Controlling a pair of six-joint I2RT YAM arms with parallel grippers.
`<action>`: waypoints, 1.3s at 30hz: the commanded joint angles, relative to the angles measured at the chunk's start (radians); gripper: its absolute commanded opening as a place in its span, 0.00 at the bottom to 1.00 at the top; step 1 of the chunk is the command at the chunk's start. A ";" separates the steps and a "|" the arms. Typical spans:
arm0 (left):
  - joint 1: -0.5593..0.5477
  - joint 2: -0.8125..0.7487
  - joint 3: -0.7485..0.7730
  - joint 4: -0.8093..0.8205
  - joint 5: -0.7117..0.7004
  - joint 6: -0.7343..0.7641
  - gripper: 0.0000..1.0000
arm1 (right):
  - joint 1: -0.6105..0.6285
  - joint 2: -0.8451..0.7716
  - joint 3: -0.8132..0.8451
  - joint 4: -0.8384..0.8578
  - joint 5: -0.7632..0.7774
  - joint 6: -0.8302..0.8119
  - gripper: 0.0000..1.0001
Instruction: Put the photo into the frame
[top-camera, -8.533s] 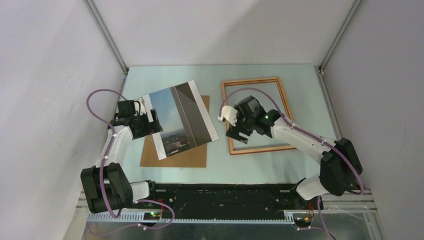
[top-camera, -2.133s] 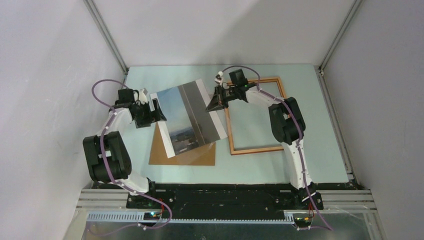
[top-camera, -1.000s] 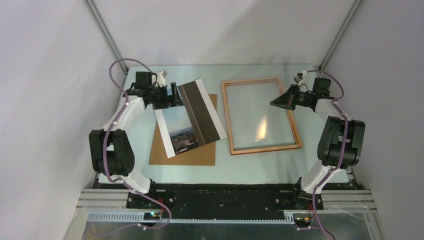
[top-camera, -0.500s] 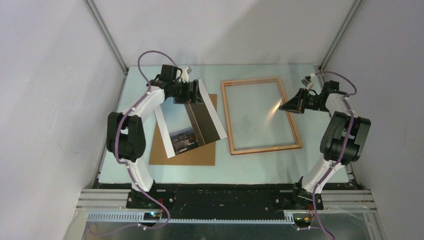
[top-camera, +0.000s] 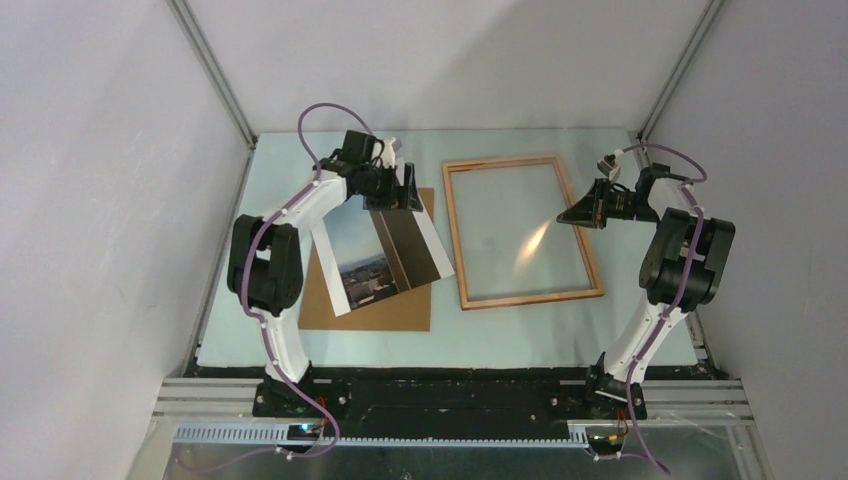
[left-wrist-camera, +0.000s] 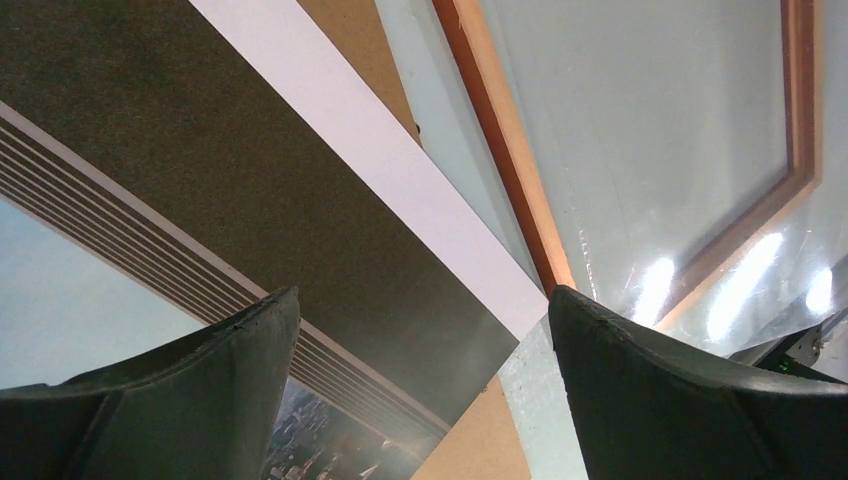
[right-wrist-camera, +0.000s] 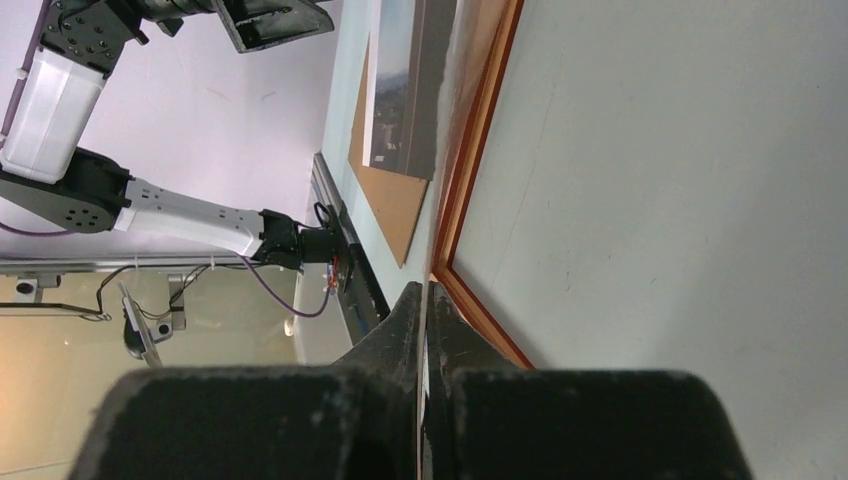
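Note:
The photo (top-camera: 385, 250), sky and dark tower with white side borders, lies tilted on a brown backing board (top-camera: 370, 315). My left gripper (top-camera: 405, 192) hovers open over the photo's far right corner. The left wrist view shows the photo (left-wrist-camera: 200, 150) between wide-spread fingers (left-wrist-camera: 422, 300), which hold nothing. To the right lies the orange-brown frame (top-camera: 455, 230), also seen in the left wrist view (left-wrist-camera: 500, 150). My right gripper (top-camera: 572, 214) is at the frame's right rail. Its fingers (right-wrist-camera: 424, 300) are shut on the thin edge of a clear sheet (top-camera: 530, 240) that glares over the frame (right-wrist-camera: 478, 140).
The backing board (left-wrist-camera: 340, 30) sticks out under the photo on its near and far sides. White enclosure walls stand close on the left, back and right. The black rail (top-camera: 450, 390) with both arm bases runs along the near edge.
My open left gripper has swept right along the photo's far edge, from its left corner to its right one. The right gripper closed and moved to the frame's right rail. The glare on the sheet shifted.

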 joint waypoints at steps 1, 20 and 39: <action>-0.014 0.011 0.040 0.031 -0.006 -0.020 0.98 | 0.001 0.023 0.061 -0.023 -0.028 -0.030 0.00; -0.018 0.009 0.019 0.034 -0.036 -0.001 0.98 | 0.047 0.164 0.244 -0.118 -0.021 -0.107 0.00; -0.018 0.014 0.016 0.034 -0.052 0.007 0.98 | 0.053 0.236 0.324 -0.124 0.003 -0.108 0.00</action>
